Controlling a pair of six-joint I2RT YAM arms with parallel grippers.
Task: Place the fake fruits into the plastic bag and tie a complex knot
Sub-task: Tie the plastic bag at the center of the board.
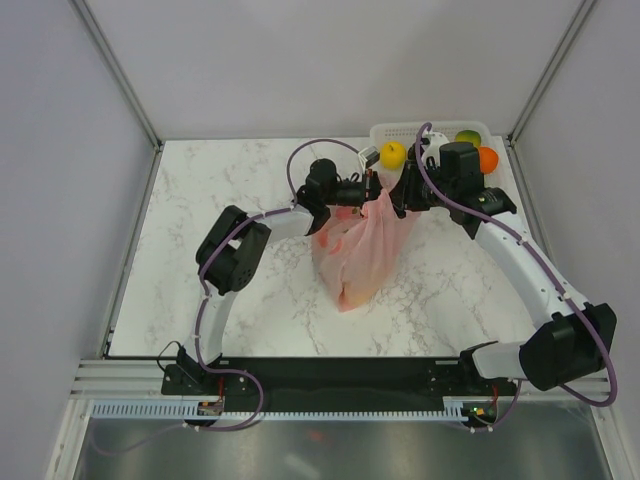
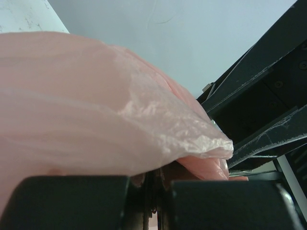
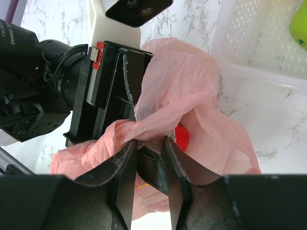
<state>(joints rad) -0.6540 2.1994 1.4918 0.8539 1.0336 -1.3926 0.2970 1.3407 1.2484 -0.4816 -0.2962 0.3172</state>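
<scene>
Pinching the plastic bag [image 1: 360, 250], left fingers [image 2: 72, 201] shut; right fingers [image 3: 122, 182] part-open; fruits [image 3: 182, 136] mostly hidden.

pink plastic bag [image 1: 356, 255]: slumped mid-table, top bunched | red fruit [image 3: 182, 136] inside | yellow fruit [image 1: 393, 154] outside, behind

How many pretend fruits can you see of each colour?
Yellow fruit: 1
Green fruit: 1
Orange fruit: 1
Red fruit, showing through the pink plastic bag: at least 2
Total: at least 5 in sight; the bag may hide more.
</scene>
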